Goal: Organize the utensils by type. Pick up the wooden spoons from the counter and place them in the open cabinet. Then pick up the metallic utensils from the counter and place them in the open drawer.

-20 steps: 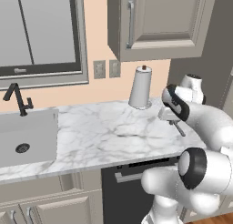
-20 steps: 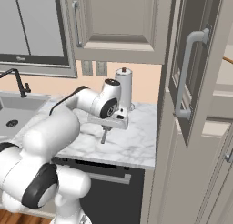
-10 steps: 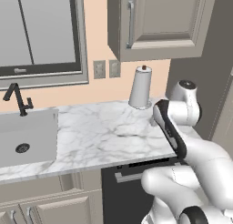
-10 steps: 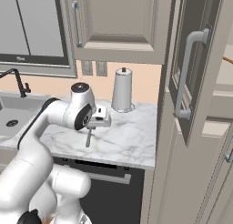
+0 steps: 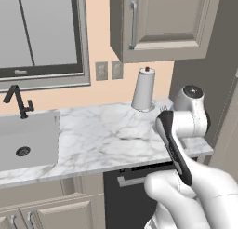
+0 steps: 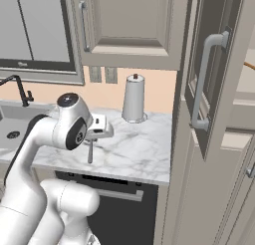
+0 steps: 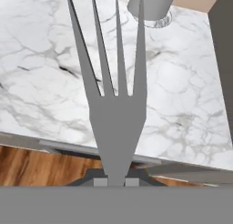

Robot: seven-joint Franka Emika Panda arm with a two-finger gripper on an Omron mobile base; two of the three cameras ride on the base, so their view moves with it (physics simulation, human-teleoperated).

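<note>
- Fingers are pinched tight on the neck of the grey fork; in the hand view, at the bottom centre, the handle vanishes between them.
- From there the four tines fan up to the top edge of the hand view, over the white marble tabletop with its grey veins.
- Behind the tines, at the top of the hand view, stands the base of a grey paper-towel holder, on the marble.
- At the lower left of the hand view, brown wooden floor shows past the front edge of the tabletop.
- In the right base view the fork hangs below the white hand, left of centre, pointing down and held above the tabletop.
- The paper-towel holder is upright at the back of the marble, just under the closed wall cabinet in the upper middle.
- An open cabinet door with a silver bar handle takes up the right side of the right base view.
- In the left base view a sink and a black tap sit at the middle left.
</note>
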